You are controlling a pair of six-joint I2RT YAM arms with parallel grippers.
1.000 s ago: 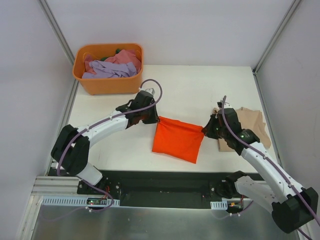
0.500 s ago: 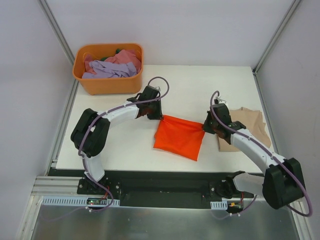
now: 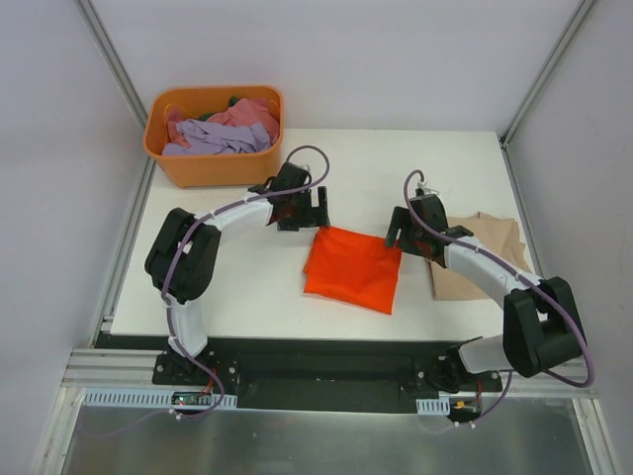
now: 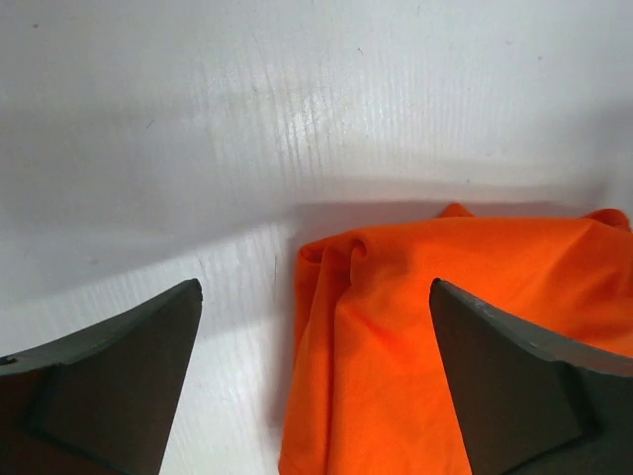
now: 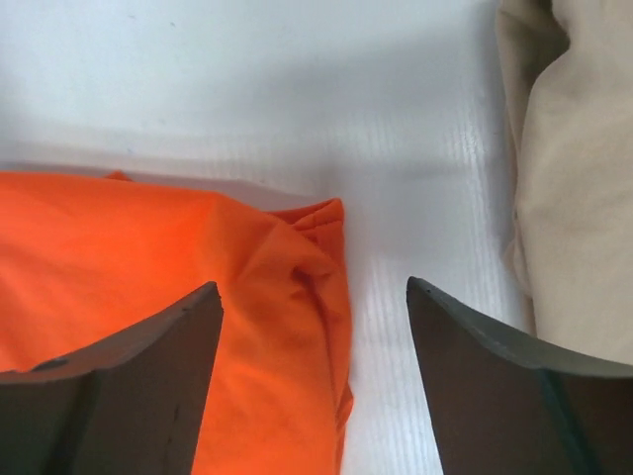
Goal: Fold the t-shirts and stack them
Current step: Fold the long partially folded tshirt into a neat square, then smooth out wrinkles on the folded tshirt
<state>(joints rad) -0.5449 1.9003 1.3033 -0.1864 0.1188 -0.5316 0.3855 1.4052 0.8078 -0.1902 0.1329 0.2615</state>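
A bright orange t-shirt (image 3: 351,269), folded into a rough square, lies flat on the white table (image 3: 376,168). My left gripper (image 3: 318,212) is open just above its far left corner, the cloth loose between the fingers (image 4: 109,386). At the far right corner my right gripper (image 3: 393,230) is open too, holding nothing. In the left wrist view the orange t-shirt (image 4: 465,327) shows a bunched corner under my left gripper (image 4: 315,287). The right wrist view has the orange t-shirt (image 5: 148,257) below my right gripper (image 5: 312,287). A tan t-shirt (image 3: 487,255) (image 5: 579,198) lies folded to the right.
An orange plastic tub (image 3: 213,170) stands at the table's far left corner, holding a lilac t-shirt (image 3: 213,139) and a pink t-shirt (image 3: 249,113). Grey walls with metal rails enclose the table on the left, right and back.
Both grippers have opened and let go of the orange t-shirt's far corners. The shirt has shifted away from the arms' bases and now rests flat; both arms reached further out.
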